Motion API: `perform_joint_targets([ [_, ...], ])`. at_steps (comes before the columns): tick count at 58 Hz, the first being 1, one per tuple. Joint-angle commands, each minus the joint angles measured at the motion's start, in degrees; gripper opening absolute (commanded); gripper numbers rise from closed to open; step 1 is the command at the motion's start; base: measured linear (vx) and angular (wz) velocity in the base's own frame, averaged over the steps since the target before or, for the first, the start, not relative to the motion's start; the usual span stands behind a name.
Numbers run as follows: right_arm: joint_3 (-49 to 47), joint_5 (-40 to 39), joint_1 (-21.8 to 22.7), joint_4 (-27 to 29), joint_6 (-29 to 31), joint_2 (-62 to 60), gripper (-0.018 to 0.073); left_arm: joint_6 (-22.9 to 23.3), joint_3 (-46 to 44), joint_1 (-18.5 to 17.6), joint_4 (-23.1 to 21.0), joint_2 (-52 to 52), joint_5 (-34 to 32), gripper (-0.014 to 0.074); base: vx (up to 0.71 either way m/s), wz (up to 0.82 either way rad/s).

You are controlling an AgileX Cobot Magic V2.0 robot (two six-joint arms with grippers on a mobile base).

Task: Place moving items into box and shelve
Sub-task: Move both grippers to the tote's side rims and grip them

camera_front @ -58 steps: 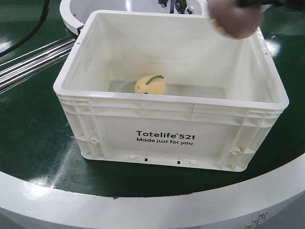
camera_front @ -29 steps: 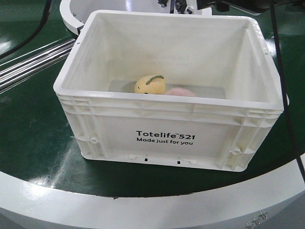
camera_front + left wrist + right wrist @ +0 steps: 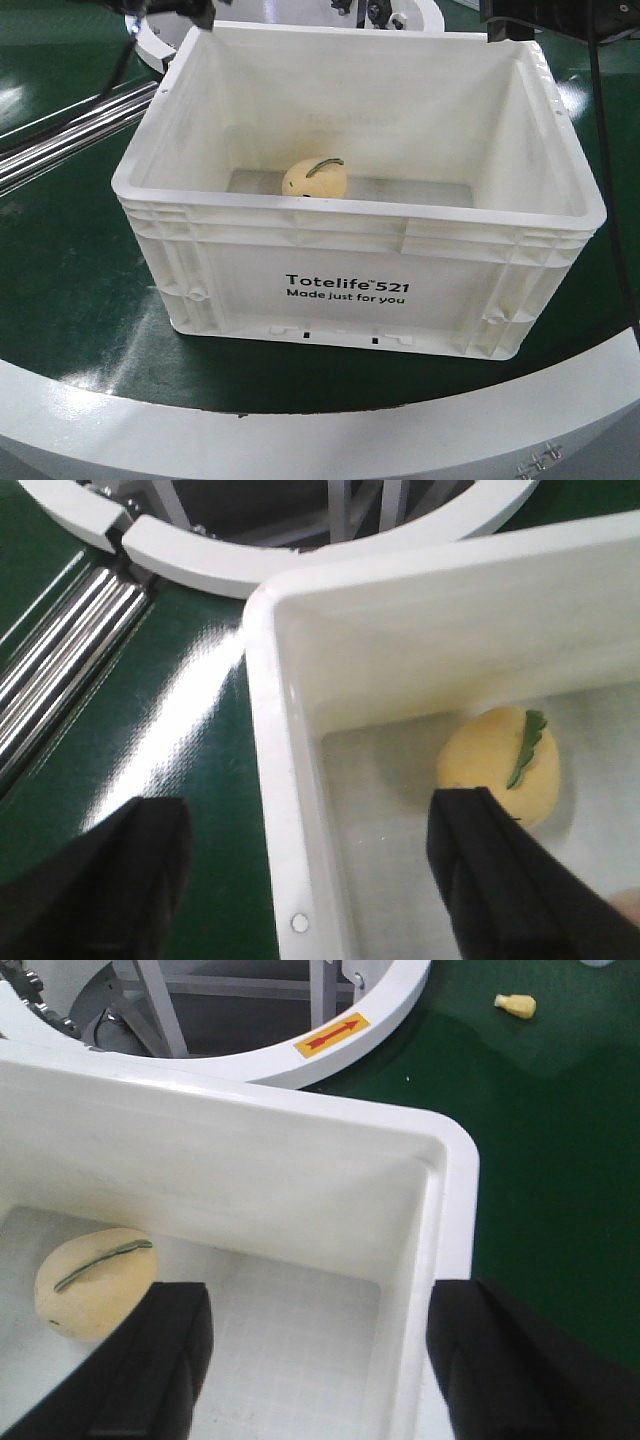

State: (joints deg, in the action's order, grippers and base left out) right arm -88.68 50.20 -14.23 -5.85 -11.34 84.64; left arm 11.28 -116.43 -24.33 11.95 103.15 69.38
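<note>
The big white crate (image 3: pixel 360 280) is sitting on the green table (image 3: pixel 60 300), a deep rectangular tub with a ribbed rim and black "Totelife 521 Made just for you" lettering on the side facing the front camera. Its long sides are running left to right in that view and its open top is facing up. Behind it a white ring (image 3: pixel 150 45) is curving round, carrying a yellow label with a red arrow (image 3: pixel 332 1035), and a set of metal rollers (image 3: pixel 60 130) is slanting off to the left. Down on the crate's floor a pale yellow fruit (image 3: pixel 315 180) is lying, rounded and a little longer than it is tall, left of the middle and nearer the wall on the ring's side. Its long axis is running roughly along the crate's length, and the thin green mark (image 3: pixel 325 165) on top is slanting up toward the right in the front view. The left gripper (image 3: pixel 310 880) is hanging spread wide over the crate's left far corner, one black finger (image 3: pixel 120 880) outside above the table and the other over the crate's inside, well above the fruit. The right gripper (image 3: pixel 320 1360) is likewise spread and holding nothing, straddling the right far corner with one finger (image 3: pixel 130 1360) over the crate's inside. A small yellow piece (image 3: pixel 515 1004) is lying on the table well apart from the crate
</note>
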Motion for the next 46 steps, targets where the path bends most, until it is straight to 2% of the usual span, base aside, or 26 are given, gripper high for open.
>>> perform_joint_targets([
  [1,-1.8,-1.5,2.8,0.2,-2.4,-1.2,0.051,0.1,-1.8,0.0,1.4,-1.9,-2.1,0.0589,0.0,0.0],
  [5,-1.8,0.7,5.6,2.8,-2.4,-0.4,0.051,-1.3,-1.8,0.8,0.6,-1.5,-2.1,0.0589,0.0,0.0],
  [11,-1.8,3.8,9.1,6.7,-0.2,1.1,0.051,-2.7,-1.8,3.5,-3.7,-1.4,-2.2,0.0589,0.0,0.0],
  [20,-1.8,4.7,9.7,8.9,4.3,3.1,0.051,-3.1,-1.8,8.7,-12.0,-1.4,-4.1,0.0589,0.0,0.0],
  [26,-1.8,4.6,9.7,9.8,5.2,3.9,0.051,-5.4,-1.8,9.6,-17.8,-1.3,-5.3,0.0588,0.0,0.0],
  [34,-1.8,4.6,9.7,9.3,5.3,5.1,0.051,-6.8,-1.8,9.5,-18.1,-0.6,-6.3,0.0567,0.0,0.0],
  [46,-1.8,5.1,9.7,9.0,5.9,6.2,0.051,-6.8,-1.8,9.4,-17.5,2.2,-1.9,0.0542,0.0,0.0],
])
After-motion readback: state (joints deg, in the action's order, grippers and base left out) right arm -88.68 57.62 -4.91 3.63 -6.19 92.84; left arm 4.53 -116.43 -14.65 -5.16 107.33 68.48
